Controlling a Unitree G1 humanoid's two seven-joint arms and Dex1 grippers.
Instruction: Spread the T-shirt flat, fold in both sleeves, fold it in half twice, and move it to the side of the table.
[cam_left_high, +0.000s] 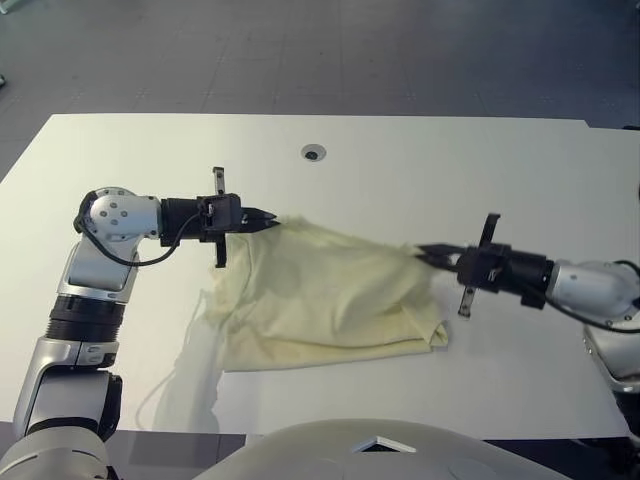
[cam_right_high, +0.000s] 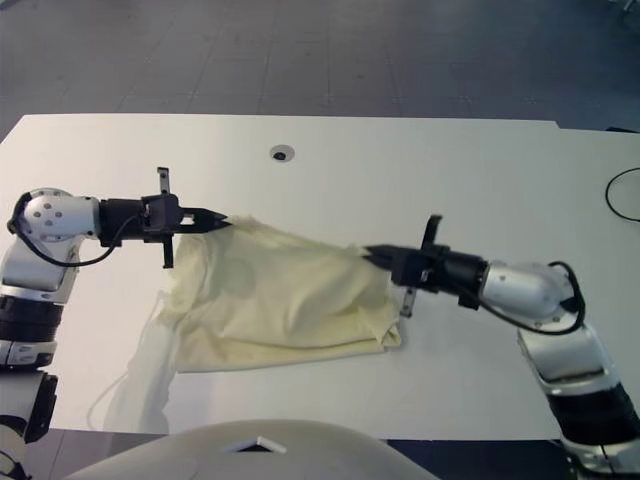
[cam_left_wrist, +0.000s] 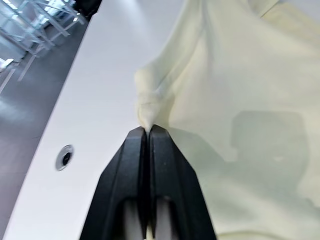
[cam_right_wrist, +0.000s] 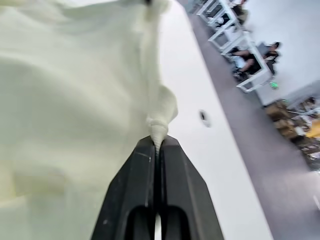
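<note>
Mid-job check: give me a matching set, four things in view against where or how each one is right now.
Things:
1. left hand
2. right hand
3. T-shirt
4. hole

States:
A. pale yellow, stretched between both hands
B. in the table, beyond the T-shirt
C. shut on the T-shirt's end on the robot's right
D. shut on the T-shirt's end nearer the hole

Pairs: 1-D, 2-C, 3-A, 4-B.
</note>
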